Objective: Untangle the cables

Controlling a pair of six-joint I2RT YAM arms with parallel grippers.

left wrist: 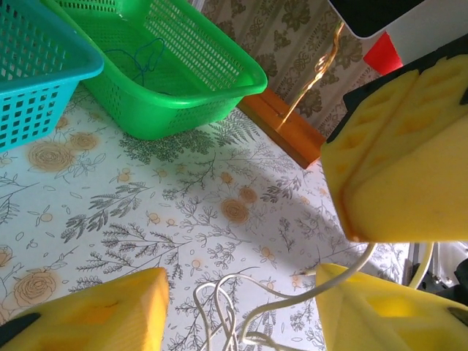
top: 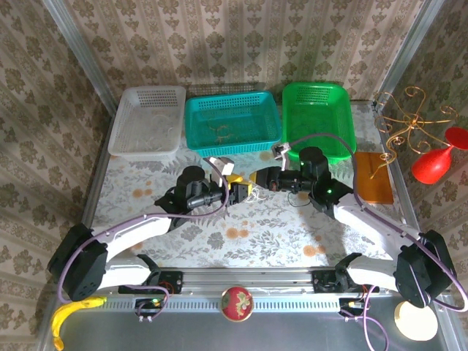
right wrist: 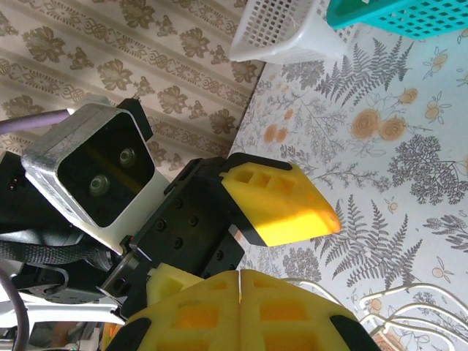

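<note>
White cables [left wrist: 216, 307] sit at the lower edge of frame, inside the open left tool [left wrist: 241, 285]; the right tool [right wrist: 239, 284] is closed tight.

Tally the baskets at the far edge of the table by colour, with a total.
White basket: 1
Teal basket: 1
Green basket: 1
Total: 3
</note>
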